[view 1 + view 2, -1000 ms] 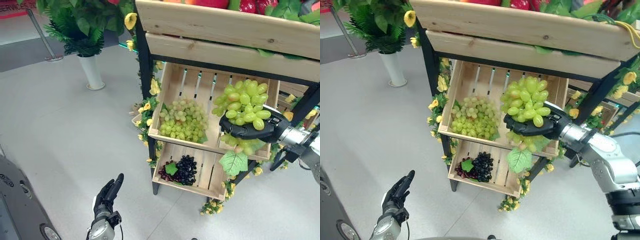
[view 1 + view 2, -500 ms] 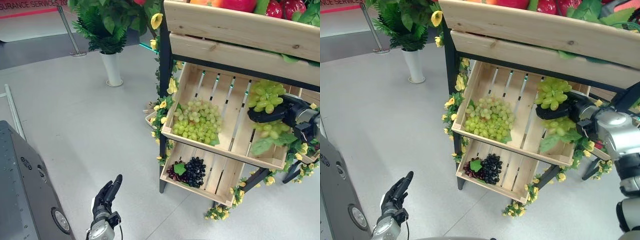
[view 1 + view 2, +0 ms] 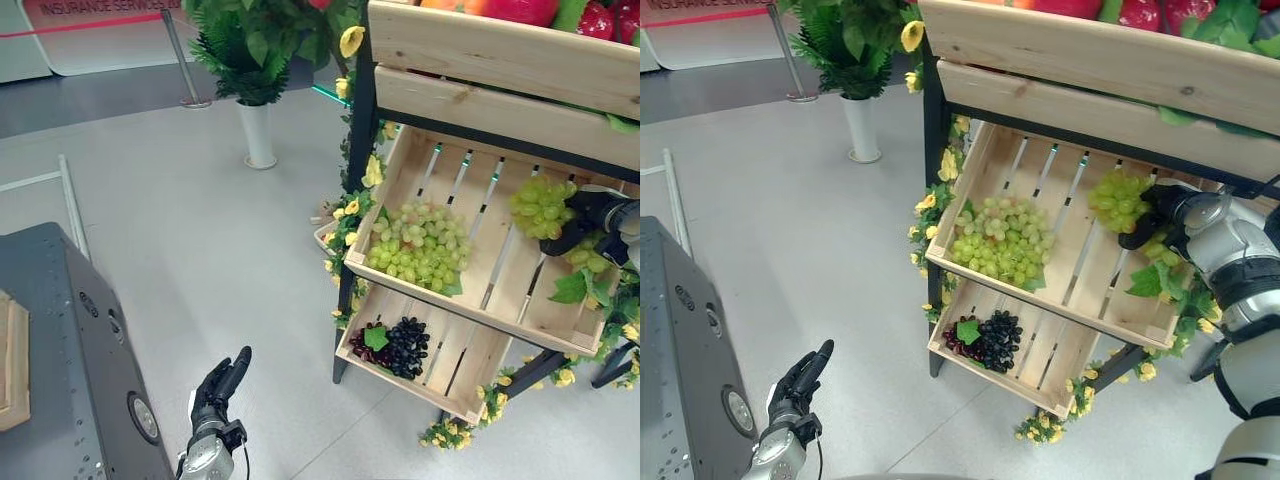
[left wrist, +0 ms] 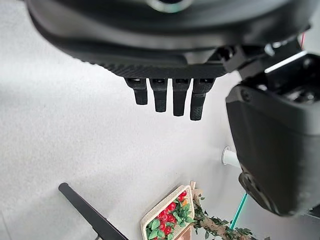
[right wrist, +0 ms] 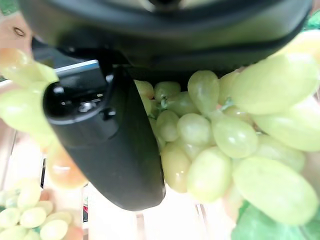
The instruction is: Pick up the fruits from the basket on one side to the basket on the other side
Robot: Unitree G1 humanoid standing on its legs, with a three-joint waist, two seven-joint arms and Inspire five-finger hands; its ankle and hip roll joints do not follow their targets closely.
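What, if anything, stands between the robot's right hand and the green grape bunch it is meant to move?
Nothing visible: the right hand is already closed around the green grape bunch, over the slatted crate.

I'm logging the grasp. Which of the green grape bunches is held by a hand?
The green grape bunch at the crate's right end, gripped by the right hand; the other green bunch lies loose at the left end.

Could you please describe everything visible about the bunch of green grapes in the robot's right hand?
The held bunch of green grapes is a tight cluster of glossy, pale yellow-green oval berries, with a green leaf hanging beneath. The right hand grips it from the right, thumb pressed against the berries, above the right end of the slatted wooden crate.
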